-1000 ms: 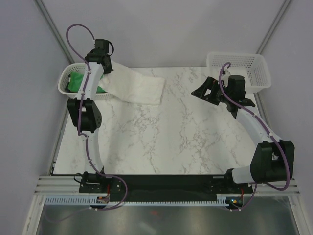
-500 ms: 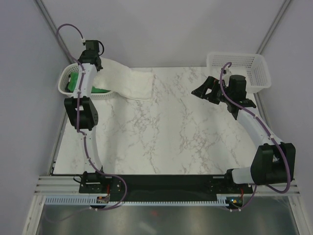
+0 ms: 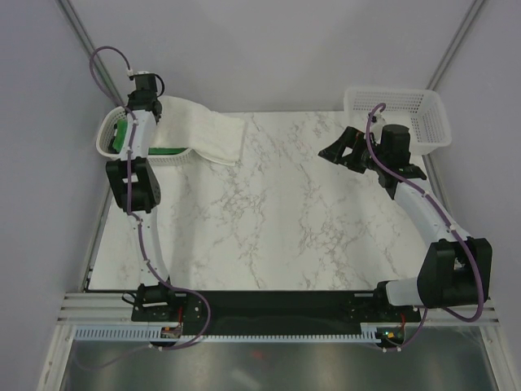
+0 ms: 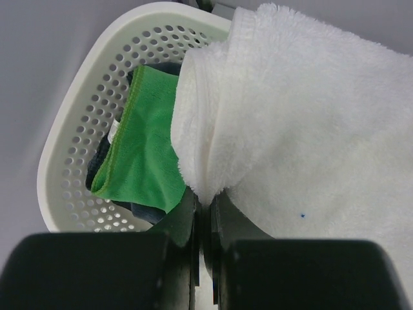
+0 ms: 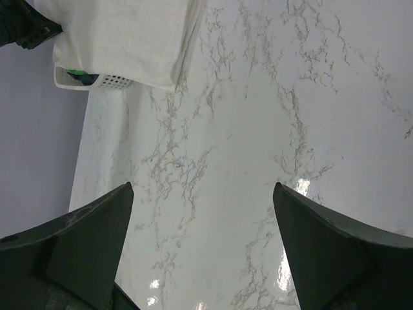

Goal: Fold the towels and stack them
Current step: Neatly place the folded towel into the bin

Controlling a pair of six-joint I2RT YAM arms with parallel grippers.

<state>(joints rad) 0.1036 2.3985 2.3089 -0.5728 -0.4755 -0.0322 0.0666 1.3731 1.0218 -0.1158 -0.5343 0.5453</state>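
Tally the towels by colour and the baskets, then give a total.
white towel: 1
green towel: 1
dark navy towel: 1 (only its edges show under the green one)
white mesh baskets: 2, the left basket and the right basket
Total: 5

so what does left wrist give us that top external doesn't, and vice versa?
Left wrist only: the left gripper shut on a folded edge of the white towel, and a navy towel under the green towel. Top external only: the right gripper open above the table, the second basket far right, and the white towel's free end stretched past its basket over the table. Both: white towel, green towel, left basket.
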